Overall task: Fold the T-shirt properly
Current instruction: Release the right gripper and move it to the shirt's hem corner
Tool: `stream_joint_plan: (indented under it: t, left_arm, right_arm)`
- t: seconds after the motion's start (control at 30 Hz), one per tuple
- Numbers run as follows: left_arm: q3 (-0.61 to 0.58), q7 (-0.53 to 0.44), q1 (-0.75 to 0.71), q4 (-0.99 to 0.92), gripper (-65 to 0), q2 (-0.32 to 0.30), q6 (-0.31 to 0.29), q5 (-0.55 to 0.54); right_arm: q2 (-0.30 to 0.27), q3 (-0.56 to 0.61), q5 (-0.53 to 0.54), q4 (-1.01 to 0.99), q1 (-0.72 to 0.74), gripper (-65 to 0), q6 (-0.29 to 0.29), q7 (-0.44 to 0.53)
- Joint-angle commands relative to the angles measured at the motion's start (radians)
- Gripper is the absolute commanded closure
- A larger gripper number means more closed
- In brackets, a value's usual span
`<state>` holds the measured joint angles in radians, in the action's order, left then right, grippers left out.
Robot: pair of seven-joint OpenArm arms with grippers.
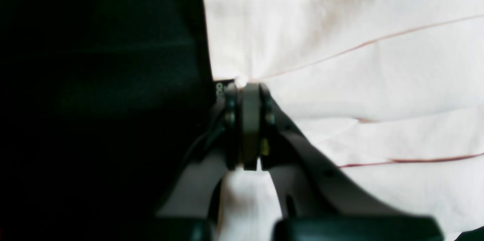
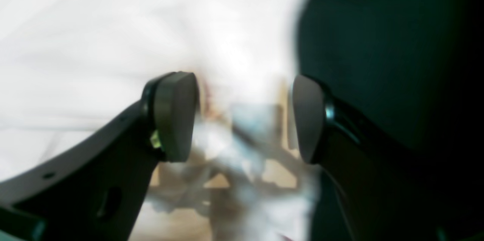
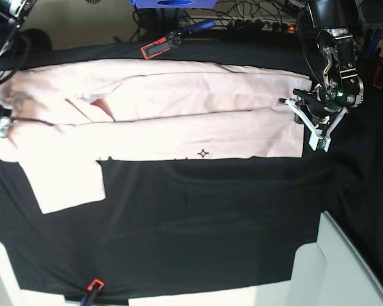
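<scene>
Black cloth-covered table (image 3: 210, 217) carries the pale pink cotton T-shirt (image 3: 179, 121), stretched crosswise. Left gripper (image 1: 247, 86) pinches its hem; right gripper (image 2: 244, 120) gapes apart, so that end's fold may slump.

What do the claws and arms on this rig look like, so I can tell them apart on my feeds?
Both alike: the left claw and right claw have curved fingers, light grey or dark by view, with dark, rounded olive-grey pads. The arm above the left claw is black with thin cables.
</scene>
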<state>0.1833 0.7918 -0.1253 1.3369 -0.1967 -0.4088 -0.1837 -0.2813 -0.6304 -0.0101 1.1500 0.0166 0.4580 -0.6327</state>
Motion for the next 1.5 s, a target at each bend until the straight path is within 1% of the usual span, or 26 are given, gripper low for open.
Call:
stream_joint_plan:
  t: [0.0,0.17,0.23,0.33,0.43,0.5,0.6,0.77,0.9,1.0,1.1,1.2,1.27,1.37,1.47]
  left_arm:
    - [0.003,0.002,0.005,0.011,0.0,-0.008,0.003,0.000]
    - [0.003,0.002,0.005,0.013,0.0,-0.004,0.003,-0.003]
    - [0.005,0.002,0.005,0.013,0.0,0.004,0.003,0.002]
    - [0.005,0.002,0.005,0.013,0.0,0.007,0.003,0.002]
    - [0.005,0.002,0.005,0.013,0.0,0.009,0.003,0.000]
    - [0.005,0.002,0.006,0.014,0.0,0.013,0.003,0.002]
    - [0.005,0.002,0.006,0.014,0.0,0.013,0.003,0.002]
    - [0.005,0.002,0.006,0.013,0.0,0.013,0.003,0.002]
    - [0.005,0.002,0.006,0.013,0.0,0.013,0.003,0.002]
    - [0.005,0.002,0.006,0.011,0.0,0.018,0.003,0.002]
    - [0.005,0.002,0.006,0.011,0.0,0.019,0.003,0.002]
    - [0.005,0.002,0.006,0.013,0.0,0.019,0.003,0.002]
    - [0.005,0.002,0.006,0.013,0.0,0.019,0.003,0.002]
    - [0.005,0.002,0.006,0.013,0.0,0.019,0.004,0.002]
    - [0.005,0.002,0.006,0.013,0.0,0.019,0.004,0.002]
  right_arm:
    - [-0.022,-0.009,0.006,0.040,0.013,-39.0,0.000,0.006]
    - [-0.022,-0.001,0.003,0.160,0.016,-39.0,0.000,-0.020]
    - [-0.022,0.065,0.003,0.206,0.046,-39.3,0.003,-0.054]
    - [-0.029,0.194,0.003,0.200,0.101,-39.6,0.003,-0.060]
    - [-0.031,0.310,0.003,0.107,0.205,-39.9,0.003,-0.059]
    - [-0.031,0.370,0.003,-0.017,0.294,-40.0,0.003,-0.052]
    - [-0.031,0.444,0.003,-0.218,0.408,-40.0,0.003,0.023]
    - [-0.026,0.625,0.003,-0.466,0.520,-39.9,-0.005,0.124]
    - [-0.023,0.691,0.003,-0.623,0.590,-39.9,-0.005,0.221]
    - [-0.023,0.696,0.003,-0.712,0.629,-39.9,-0.005,0.248]
    - [-0.020,0.696,0.003,-0.736,0.633,-39.9,-0.005,0.250]
    - [0.006,0.705,0.002,-0.736,0.630,-39.9,-0.005,0.250]
    - [0.014,0.765,0.002,-0.736,0.630,-39.8,-0.005,0.250]
    - [0.041,0.861,0.002,-0.736,0.635,-39.5,-0.005,0.251]
    - [0.055,0.866,0.002,-0.736,0.641,-39.5,-0.005,0.251]
